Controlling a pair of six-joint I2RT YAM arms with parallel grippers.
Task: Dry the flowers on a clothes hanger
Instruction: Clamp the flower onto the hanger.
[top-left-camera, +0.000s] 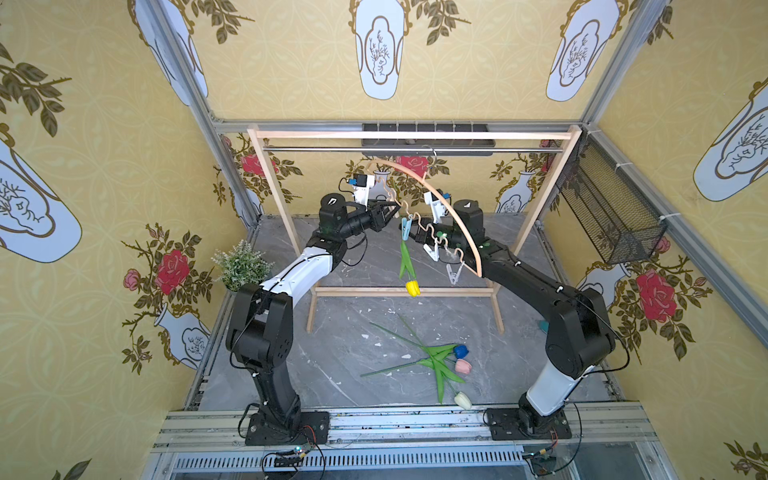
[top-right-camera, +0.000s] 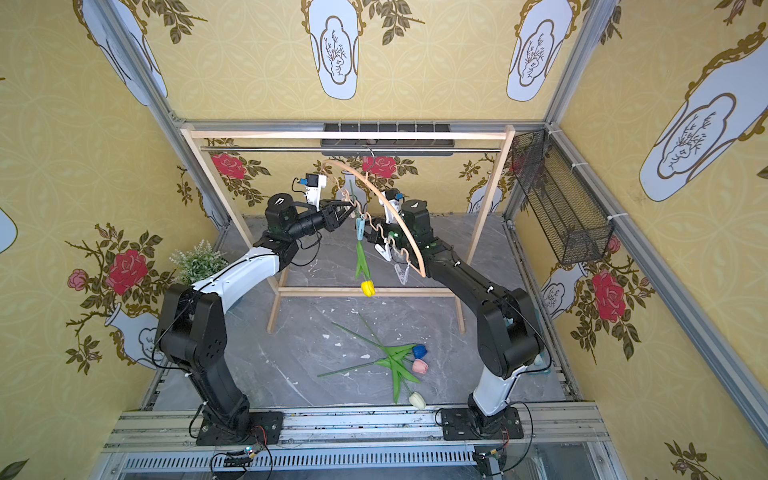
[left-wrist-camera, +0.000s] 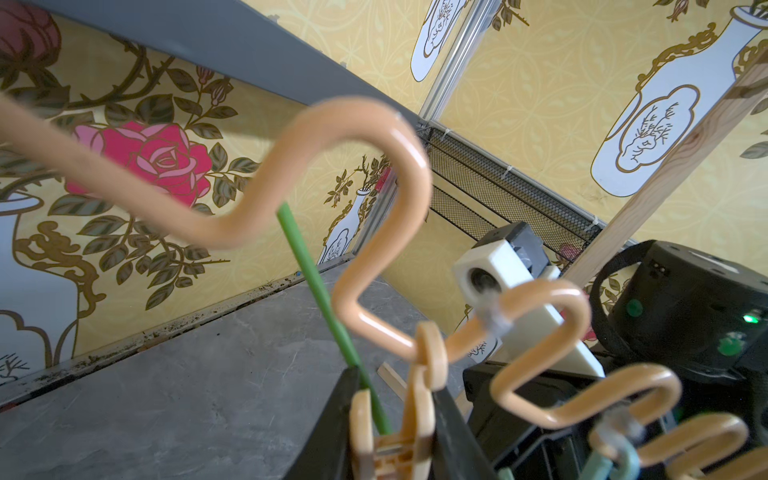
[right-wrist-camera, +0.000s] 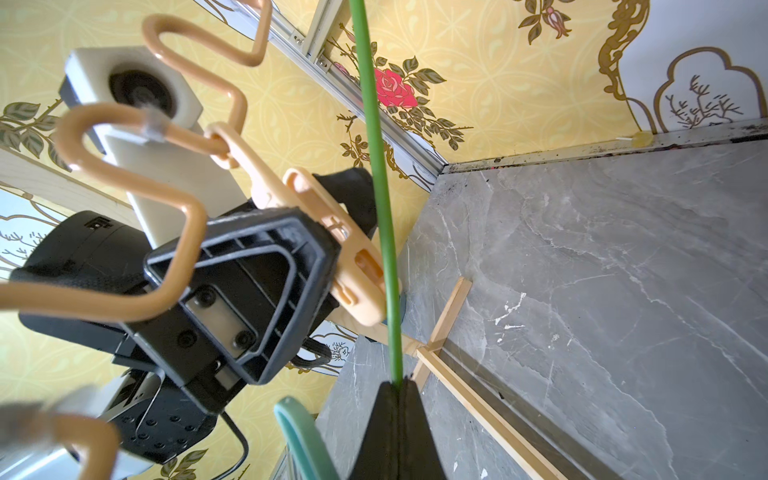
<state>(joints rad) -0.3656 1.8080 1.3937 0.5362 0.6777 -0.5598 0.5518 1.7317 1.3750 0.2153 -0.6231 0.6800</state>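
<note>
Yellow tulip (top-left-camera: 412, 287) head-down under tilted hanger (top-left-camera: 415, 172)

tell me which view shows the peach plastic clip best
Right wrist view: most of the peach plastic clip shows, pinched by the left claw. The left wrist view cuts it off; in both top views it is tiny.

Lab cell: wallpapered aluminium-framed walls (top-left-camera: 291, 62)

Glossy, smooth tan plastic coats the clothes hanger (left-wrist-camera: 415, 174) bar; behind, the rack (top-left-camera: 311, 135) is pale bare wood above a grey marble-look counter (top-left-camera: 332, 374).
</note>
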